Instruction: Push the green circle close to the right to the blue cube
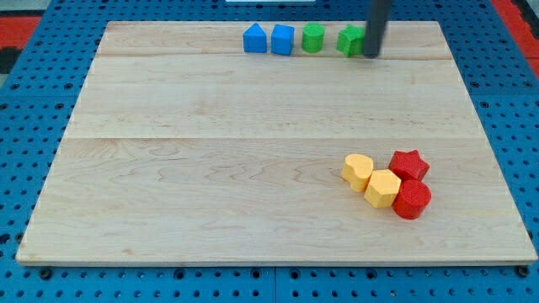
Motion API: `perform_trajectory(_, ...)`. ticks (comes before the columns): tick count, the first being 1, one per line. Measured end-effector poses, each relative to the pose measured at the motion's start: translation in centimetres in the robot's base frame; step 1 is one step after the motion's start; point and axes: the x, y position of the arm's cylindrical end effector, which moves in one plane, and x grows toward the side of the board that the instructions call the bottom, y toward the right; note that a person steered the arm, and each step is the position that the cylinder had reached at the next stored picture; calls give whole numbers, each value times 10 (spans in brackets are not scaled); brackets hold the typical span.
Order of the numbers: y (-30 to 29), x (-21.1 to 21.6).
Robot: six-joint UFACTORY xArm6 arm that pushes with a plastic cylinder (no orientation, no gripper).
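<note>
The green circle [313, 38] sits near the view's top edge of the wooden board, a short gap to the right of the blue cube [283, 39]. A second blue block with a peaked top [254, 39] is just left of the cube. A green block [349, 40] lies right of the circle. My tip [371, 55] is against that green block's right side, apart from the green circle.
Near the view's lower right is a cluster: a yellow heart-like block [358, 171], a yellow hexagon [383, 188], a red star [409, 164] and a red round block [412, 200]. The wooden board [210, 168] rests on a blue pegboard.
</note>
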Motion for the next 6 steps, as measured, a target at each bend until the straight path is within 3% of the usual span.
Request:
perform_trajectory(1, 34, -42)
perform_trajectory(2, 0, -77)
perform_trajectory(5, -109, -74)
perform_trajectory(6, -107, -71)
